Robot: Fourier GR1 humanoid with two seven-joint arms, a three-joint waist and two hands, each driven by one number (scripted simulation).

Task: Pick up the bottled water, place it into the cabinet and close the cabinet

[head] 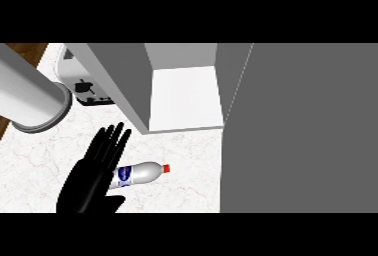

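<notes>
- Head view, looking steeply down on a white marbled counter [184,150]
- Bottled water [142,174] lies on its side on the counter, red cap pointing to the view's right, blue label near its middle
- One black hand [94,177] shows at lower left, fingers straight and together, pointing up and slightly right; it holds nothing
- This hand overlaps the bottle's base end in the view; whether it touches the bottle cannot be told
- Which arm this hand belongs to cannot be told from its position; no second hand is visible
- Cabinet [184,95] stands open above the bottle, its white inner floor bare; a large grey door panel [303,130] fills the right side
- Toaster [87,85] and a grey cylinder [29,95] sit at upper left
</notes>
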